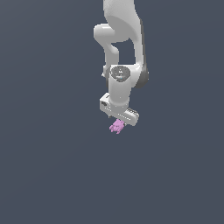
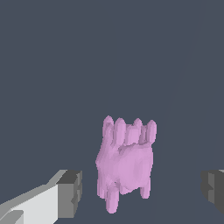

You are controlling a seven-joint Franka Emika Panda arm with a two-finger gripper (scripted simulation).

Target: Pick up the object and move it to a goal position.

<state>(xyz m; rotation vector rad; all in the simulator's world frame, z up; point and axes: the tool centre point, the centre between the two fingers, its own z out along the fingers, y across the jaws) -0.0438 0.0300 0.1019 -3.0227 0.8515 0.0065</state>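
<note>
- In the wrist view, one grey finger pad [image 2: 70,192] stands clear of the object [image 2: 126,164], with open floor showing in the gap between them.
- The pink-purple object lies between the jaws, nearer this pad than the other, its stubby protrusions pointing away from the camera and toward it.
- The far pad [image 2: 213,191] sits well apart from the object, so the jaws are spread wide and touch nothing; I judge this spacing is meant to straddle the lump before closing.
- In the exterior view the gripper [image 1: 118,121] hangs just above the object [image 1: 117,126], hand pointing down, the arm [image 1: 120,39] reaching down from the top edge with the wrist bent over the object.
- No goal marker shows in either view.
</note>
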